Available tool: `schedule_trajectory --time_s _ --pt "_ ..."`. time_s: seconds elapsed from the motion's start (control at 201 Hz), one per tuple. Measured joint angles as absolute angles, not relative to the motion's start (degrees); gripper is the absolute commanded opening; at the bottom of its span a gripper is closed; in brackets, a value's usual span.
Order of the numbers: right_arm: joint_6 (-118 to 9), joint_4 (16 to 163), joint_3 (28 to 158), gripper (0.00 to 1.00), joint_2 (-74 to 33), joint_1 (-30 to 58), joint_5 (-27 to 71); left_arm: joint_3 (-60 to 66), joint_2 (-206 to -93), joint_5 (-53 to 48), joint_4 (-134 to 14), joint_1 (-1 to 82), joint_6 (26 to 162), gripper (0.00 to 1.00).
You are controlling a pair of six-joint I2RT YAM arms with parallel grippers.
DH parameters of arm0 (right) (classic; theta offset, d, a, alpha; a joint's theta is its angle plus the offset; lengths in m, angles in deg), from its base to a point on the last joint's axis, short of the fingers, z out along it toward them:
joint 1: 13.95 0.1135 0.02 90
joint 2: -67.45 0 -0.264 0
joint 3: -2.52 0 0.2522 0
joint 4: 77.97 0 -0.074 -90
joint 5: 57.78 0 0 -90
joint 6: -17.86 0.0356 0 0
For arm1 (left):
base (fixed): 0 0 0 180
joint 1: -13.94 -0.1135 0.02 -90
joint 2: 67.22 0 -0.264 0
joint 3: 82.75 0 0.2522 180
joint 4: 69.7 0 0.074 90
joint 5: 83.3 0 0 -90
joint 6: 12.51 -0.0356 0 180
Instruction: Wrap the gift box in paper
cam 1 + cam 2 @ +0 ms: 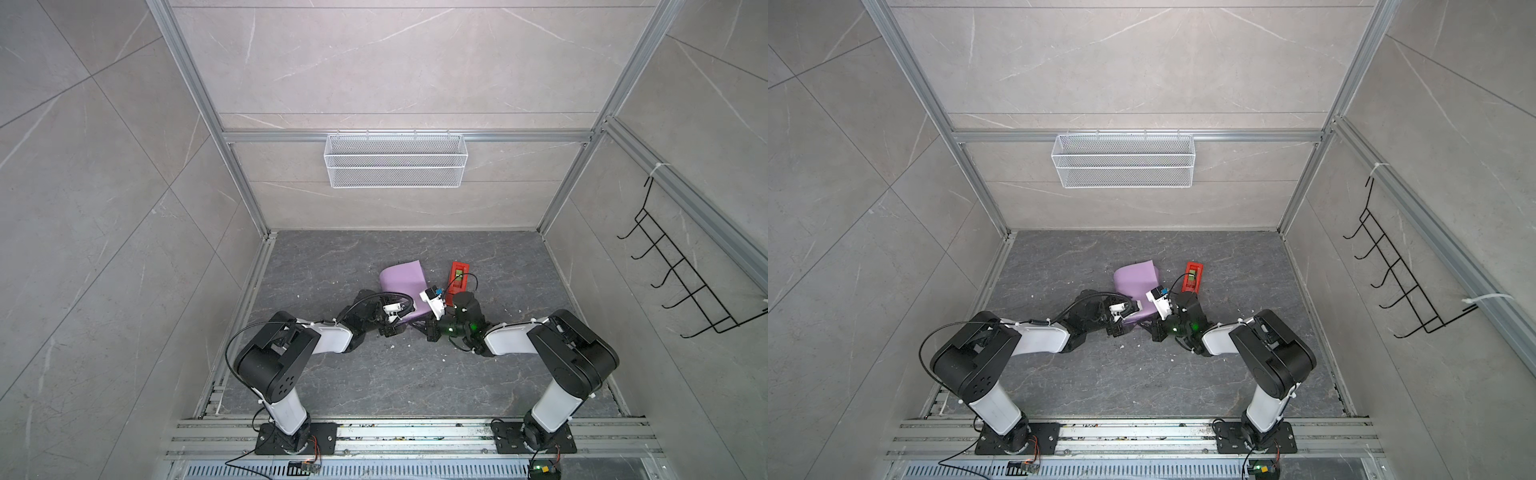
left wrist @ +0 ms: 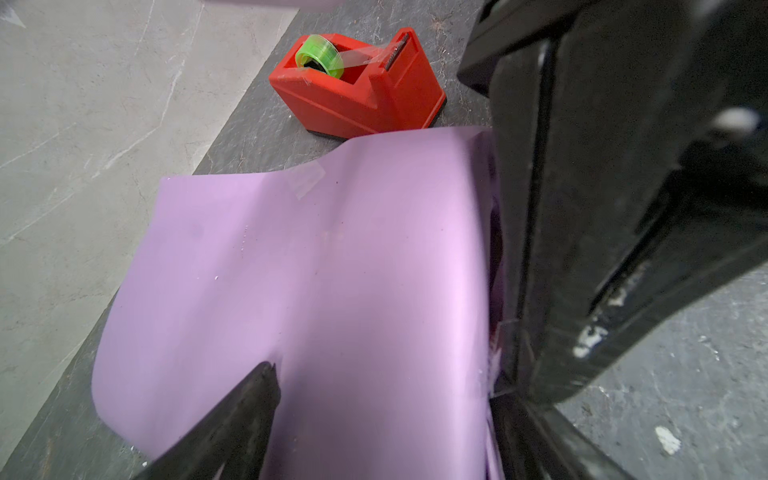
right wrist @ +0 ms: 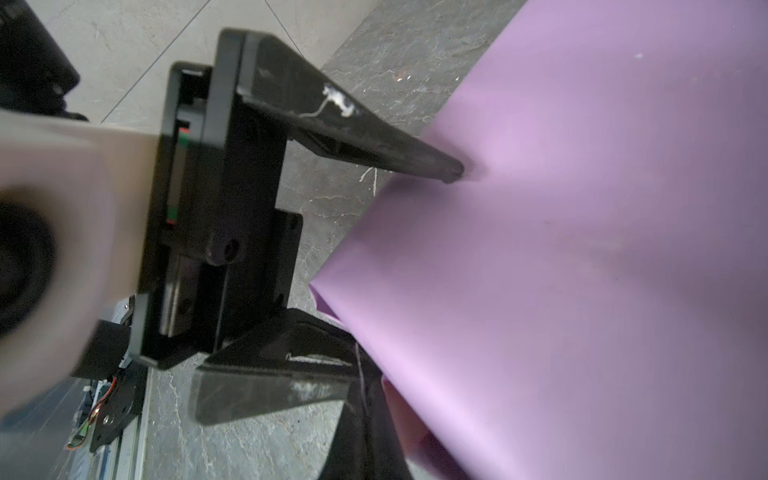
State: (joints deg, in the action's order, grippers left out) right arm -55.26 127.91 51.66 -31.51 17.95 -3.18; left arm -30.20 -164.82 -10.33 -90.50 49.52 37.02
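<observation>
Left arm (image 1: 328, 338), right arm (image 1: 509, 343): white shells (image 1: 286, 409), black joints (image 1: 274, 365) and base plates (image 1: 326, 433). Black cables (image 1: 374, 296), white zip ties (image 1: 259, 403). Green lights (image 1: 473, 326) near right wrist.

Both arms are folded in low, elbows out wide. The left arm (image 1: 328, 338) comes up from its base at seven o'clock and sends its forearm toward three o'clock. The right arm (image 1: 509, 343) climbs from five o'clock and reaches toward nine. They meet nose to nose, just off centre toward six o'clock. The left gripper (image 1: 392, 329) has its jaws spread wide, fingers (image 3: 374, 137) well apart in the right wrist view. The right gripper (image 1: 429, 330) is clamped tight.
</observation>
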Motion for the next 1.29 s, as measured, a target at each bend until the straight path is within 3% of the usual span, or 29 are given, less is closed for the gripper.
schedule_trajectory --time_s 1.294 --pt "-36.7 111.1 59.2 0.0 -31.4 16.3 -5.4 -30.2 -164.8 -10.4 -90.5 49.5 37.0 0.81"
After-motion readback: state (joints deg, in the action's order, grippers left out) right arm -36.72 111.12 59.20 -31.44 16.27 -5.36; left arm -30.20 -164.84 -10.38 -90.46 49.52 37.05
